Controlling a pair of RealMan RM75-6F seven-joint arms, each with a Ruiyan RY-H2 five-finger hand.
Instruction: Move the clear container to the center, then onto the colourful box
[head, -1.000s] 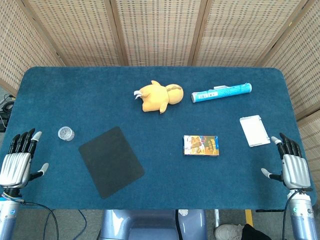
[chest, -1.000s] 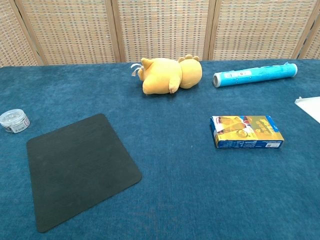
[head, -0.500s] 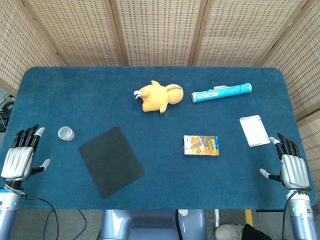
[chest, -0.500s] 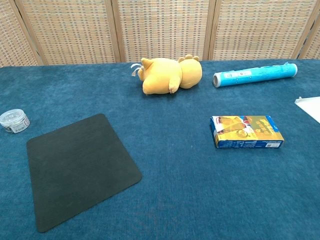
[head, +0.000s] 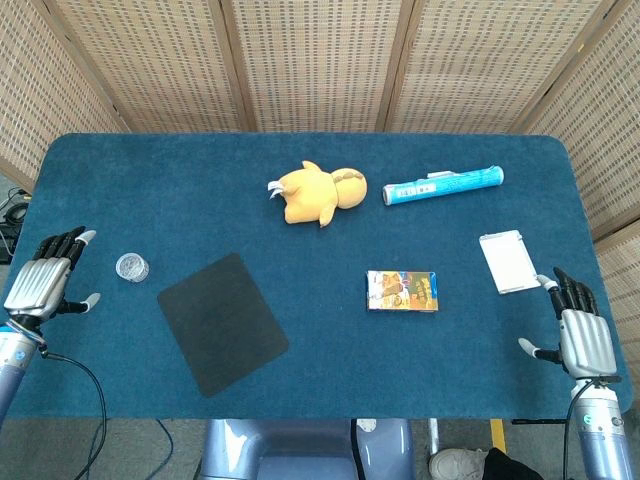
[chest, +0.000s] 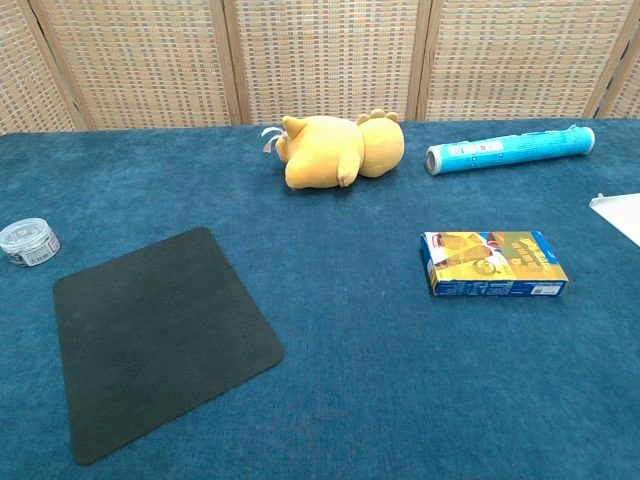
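Just right of the left hand (head: 45, 279), the clear container (head: 132, 267) sits at the desk's left edge, untouched. Left hand: fingers spread, holding nothing, by far the nearer. Right hand (head: 578, 330) likewise empty & spread, well apart, to the right of the colourful box (head: 402, 291).

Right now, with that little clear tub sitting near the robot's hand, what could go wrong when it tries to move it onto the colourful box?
The clear container is small and low, so the open left hand beside it may knock it away rather than grip it. The black mat lies between it and the table's center, so a dragged container could catch on its edge. The colourful box has a broad top, but the container might slide off if set down at its edge.
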